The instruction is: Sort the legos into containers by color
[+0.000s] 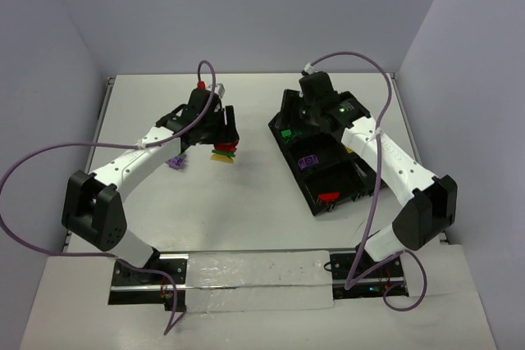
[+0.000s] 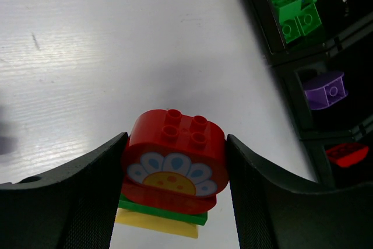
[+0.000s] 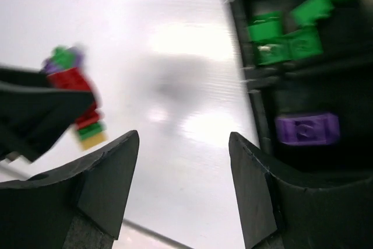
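Note:
My left gripper [image 2: 175,170] is shut on a rounded red lego [image 2: 173,158] with a flower print. That lego tops a stack with a green plate [image 2: 166,210] and a yellow plate [image 2: 156,224] under it. The stack [image 1: 223,152] shows at mid-table, and it is held clear of the table. A purple lego [image 1: 174,161] lies beside the left arm. The black tray [image 1: 289,111] holds green legos [image 2: 297,13], a purple one [image 2: 324,90] and a red one [image 2: 347,153] in separate containers. My right gripper [image 3: 183,173] is open and empty beside the tray's left edge, and it shows over the tray's far end [image 1: 312,97].
The tray [image 3: 245,74] lies diagonally at right of centre. White table surface [image 1: 246,211] stretches between the arms. Purple cables loop off both arms, and grey walls close in the table's sides.

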You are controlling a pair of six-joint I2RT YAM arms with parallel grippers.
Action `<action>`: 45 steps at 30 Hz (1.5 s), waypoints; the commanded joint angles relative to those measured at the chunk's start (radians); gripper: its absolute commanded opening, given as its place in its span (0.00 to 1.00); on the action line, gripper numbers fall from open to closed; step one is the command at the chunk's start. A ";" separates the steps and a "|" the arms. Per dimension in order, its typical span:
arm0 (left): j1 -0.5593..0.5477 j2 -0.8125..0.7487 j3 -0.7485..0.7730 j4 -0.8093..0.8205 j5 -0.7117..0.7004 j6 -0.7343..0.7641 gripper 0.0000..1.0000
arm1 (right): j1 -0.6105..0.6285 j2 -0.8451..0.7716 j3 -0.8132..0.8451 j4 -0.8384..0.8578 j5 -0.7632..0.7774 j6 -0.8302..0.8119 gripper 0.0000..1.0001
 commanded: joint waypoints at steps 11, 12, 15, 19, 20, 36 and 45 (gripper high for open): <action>0.002 -0.086 -0.042 0.115 0.252 0.056 0.12 | 0.027 0.177 0.175 -0.024 -0.364 0.061 0.71; 0.002 -0.102 -0.050 0.117 0.270 0.082 0.12 | 0.027 0.220 0.221 -0.049 -0.382 0.069 0.71; 0.002 -0.132 -0.061 0.111 0.285 0.125 0.14 | 0.018 0.249 0.243 -0.054 -0.396 0.100 0.71; 0.002 -0.187 -0.095 0.092 0.268 0.189 0.16 | 0.003 0.274 0.258 -0.027 -0.428 0.150 0.71; 0.002 -0.189 -0.097 0.091 0.274 0.197 0.16 | 0.003 0.275 0.260 -0.026 -0.436 0.155 0.71; -0.001 -0.170 -0.074 0.045 0.338 0.270 0.11 | 0.027 0.419 0.233 0.051 -0.949 0.064 0.70; -0.008 -0.150 -0.058 0.025 0.310 0.285 0.11 | 0.036 0.461 0.264 0.002 -1.010 -0.003 0.67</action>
